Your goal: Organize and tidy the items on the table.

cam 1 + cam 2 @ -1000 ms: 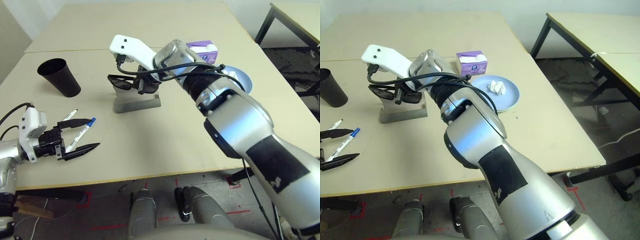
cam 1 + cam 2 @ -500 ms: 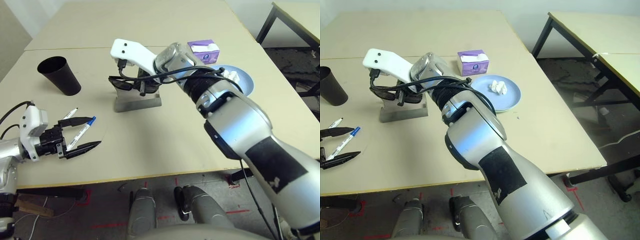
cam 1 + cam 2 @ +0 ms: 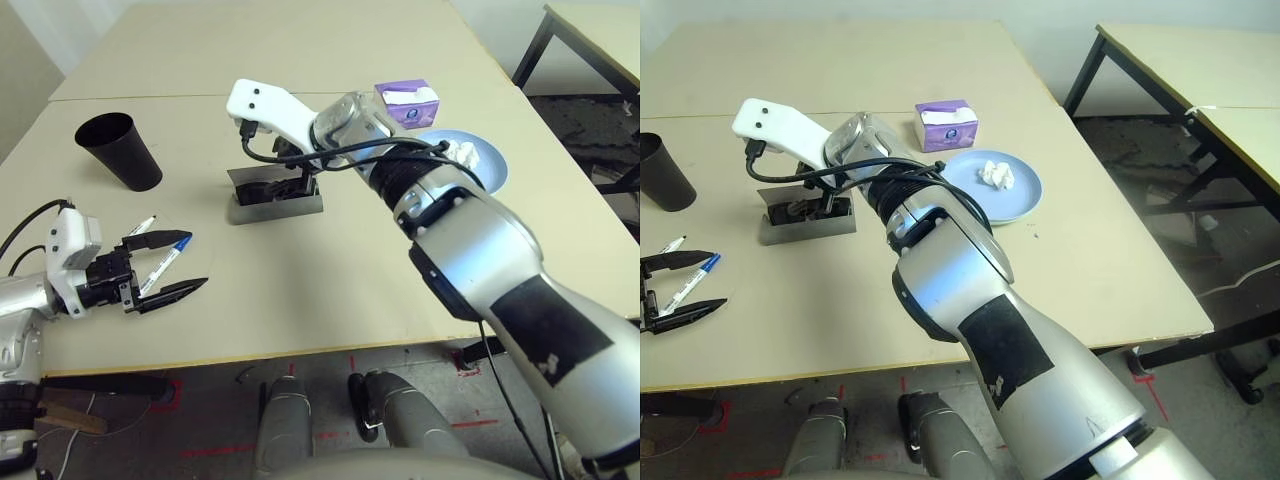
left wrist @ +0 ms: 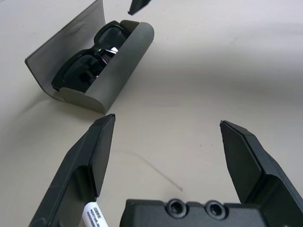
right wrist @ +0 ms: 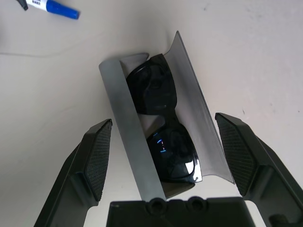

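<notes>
The black sunglasses (image 5: 163,123) lie inside the open grey glasses case (image 3: 290,207) at the middle of the table (image 3: 330,290). My right gripper (image 5: 164,125) hangs open just above the case, its fingers spread to either side and holding nothing. Near the front left edge my left gripper (image 3: 192,262) stands open and points toward the case. A white pen with a blue cap (image 3: 168,256) lies on the table by its fingers. A second white pen, black-capped (image 3: 140,230), lies just behind. The black cup (image 3: 120,152) stands at the back left.
At the right, a blue plate (image 3: 1020,195) holds a white tissue wad (image 3: 995,173). A purple-and-white tissue box (image 3: 405,102) stands behind it. A second table with black legs (image 3: 1200,70) stands off to the right. My right forearm crosses the table's right half.
My right gripper has opened and let go of the sunglasses, which were held above the case and now lie in it. The left arm has barely moved.
</notes>
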`<state>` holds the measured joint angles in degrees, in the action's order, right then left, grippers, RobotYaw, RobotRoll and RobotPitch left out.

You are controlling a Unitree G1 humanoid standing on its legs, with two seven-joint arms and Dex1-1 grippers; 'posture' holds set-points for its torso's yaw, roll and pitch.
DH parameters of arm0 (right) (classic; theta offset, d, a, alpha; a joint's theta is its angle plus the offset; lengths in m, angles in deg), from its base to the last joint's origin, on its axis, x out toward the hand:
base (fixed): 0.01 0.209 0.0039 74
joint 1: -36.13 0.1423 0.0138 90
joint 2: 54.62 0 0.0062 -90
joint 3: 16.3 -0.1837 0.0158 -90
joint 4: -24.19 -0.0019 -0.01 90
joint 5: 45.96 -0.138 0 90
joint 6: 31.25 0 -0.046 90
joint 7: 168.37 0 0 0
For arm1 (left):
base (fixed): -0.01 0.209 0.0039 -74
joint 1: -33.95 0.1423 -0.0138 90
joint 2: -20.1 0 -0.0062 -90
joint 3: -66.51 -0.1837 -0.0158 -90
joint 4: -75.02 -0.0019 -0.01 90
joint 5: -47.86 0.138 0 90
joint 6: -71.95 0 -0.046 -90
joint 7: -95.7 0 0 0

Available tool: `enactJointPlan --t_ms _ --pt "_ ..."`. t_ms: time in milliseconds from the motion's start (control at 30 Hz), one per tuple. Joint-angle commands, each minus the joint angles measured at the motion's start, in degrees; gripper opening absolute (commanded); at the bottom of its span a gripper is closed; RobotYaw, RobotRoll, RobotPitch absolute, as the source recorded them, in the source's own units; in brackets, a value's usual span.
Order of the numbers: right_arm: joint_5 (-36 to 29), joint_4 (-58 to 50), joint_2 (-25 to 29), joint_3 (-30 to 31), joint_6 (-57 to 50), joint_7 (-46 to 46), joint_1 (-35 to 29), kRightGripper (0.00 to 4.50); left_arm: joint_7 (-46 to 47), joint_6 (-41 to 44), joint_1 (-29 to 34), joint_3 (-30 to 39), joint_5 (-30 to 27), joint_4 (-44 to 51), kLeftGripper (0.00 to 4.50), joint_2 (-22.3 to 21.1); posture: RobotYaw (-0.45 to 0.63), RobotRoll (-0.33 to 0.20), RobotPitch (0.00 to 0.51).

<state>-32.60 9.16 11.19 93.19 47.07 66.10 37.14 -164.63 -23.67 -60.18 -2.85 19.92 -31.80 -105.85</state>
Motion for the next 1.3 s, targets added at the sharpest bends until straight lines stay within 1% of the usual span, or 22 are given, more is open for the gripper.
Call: enactJointPlan --t_ms 33,167,233,300,333,367,433,500,567,600,667,800,933,1000,1100,1300 --pt "1.3 -0.4 -1.2 0.9 -0.6 4.5 -1.7 4.45 0.5 0.8 -1.3 -0.5 0.0 -1.1 4.50 0.5 0.01 0.000 0.177" --pt "0.1 -4.7 5.3 0.0 -4.1 12.0 -3.2 4.45 4.2 3.4 -3.8 1.3 -1.7 -1.9 4.50 1.7 0.01 0.000 0.174" --pt "-0.7 -11.7 9.9 -0.3 -8.4 15.4 -6.6 4.45 5.9 4.2 -3.7 2.0 -2.4 -1.3 4.50 2.4 0.01 0.000 0.173" --pt "-2.5 -24.2 14.8 -1.1 -16.0 18.7 -12.4 4.45 7.3 4.8 -3.1 2.7 -2.7 -0.5 4.50 2.9 0.01 0.000 0.171" --pt "-3.9 -32.7 17.9 -2.1 -20.9 19.7 -16.2 4.45 8.3 5.2 -2.9 3.2 -2.9 -0.3 4.50 3.3 0.01 0.000 0.172" --pt "-5.6 -41.7 21.2 -3.9 -25.5 19.9 -20.7 4.45 9.3 5.5 -2.8 3.7 -3.1 -0.2 4.50 3.6 0.01 0.000 0.172" --pt "-7.9 -56.0 27.1 -6.5 -33.0 19.4 -28.2 4.45 11.1 6.0 -2.9 4.4 -3.3 -0.1 4.50 4.1 0.00 0.000 0.171" --pt "-10.8 -66.8 31.9 -9.6 -38.2 18.6 -35.1 4.45 12.9 6.7 -3.2 5.0 -3.6 -0.1 4.50 4.6 -0.01 0.000 0.171" --pt "-14.5 -74.8 34.5 -14.0 -40.9 17.0 -41.2 4.45 14.6 7.1 -3.7 5.1 -3.3 -0.4 4.50 4.9 -0.02 0.000 0.171" --pt "-16.2 -77.8 34.9 -16.4 -41.9 15.6 -43.8 4.45 15.5 7.4 -4.0 5.0 -3.1 -0.5 4.50 5.0 -0.02 0.000 0.171" --pt "-20.3 -82.6 33.2 -22.5 -40.6 12.0 -49.1 4.45 17.7 7.8 -4.9 4.3 -2.0 -0.9 4.50 5.4 -0.03 0.000 0.173" --pt "-23.4 -89.7 33.9 -25.2 -35.6 8.0 -58.2 4.45 22.6 8.9 -6.7 2.0 1.4 -1.1 4.50 5.9 -0.04 0.000 0.175" --pt "-27.0 -93.6 31.1 -28.2 -26.2 3.1 -66.2 4.45 26.4 10.7 -8.8 0.3 3.6 -1.1 4.50 6.2 -0.05 0.000 0.176" --pt "-27.9 -93.8 29.4 -29.6 -21.4 0.4 -70.5 4.45 28.3 11.5 -10.1 -0.2 4.3 -1.1 4.50 6.6 -0.05 0.000 0.177" --pt "-30.5 -91.9 29.0 -30.2 -15.5 0.8 -75.9 4.45 30.7 12.8 -11.9 -1.0 5.5 -1.3 4.50 7.0 -0.04 0.000 0.178" --pt "-30.7 -82.1 30.0 -31.0 1.2 1.2 -81.8 4.45 34.2 14.9 -16.8 -4.1 8.5 -2.9 4.50 7.5 -0.04 0.000 0.182"
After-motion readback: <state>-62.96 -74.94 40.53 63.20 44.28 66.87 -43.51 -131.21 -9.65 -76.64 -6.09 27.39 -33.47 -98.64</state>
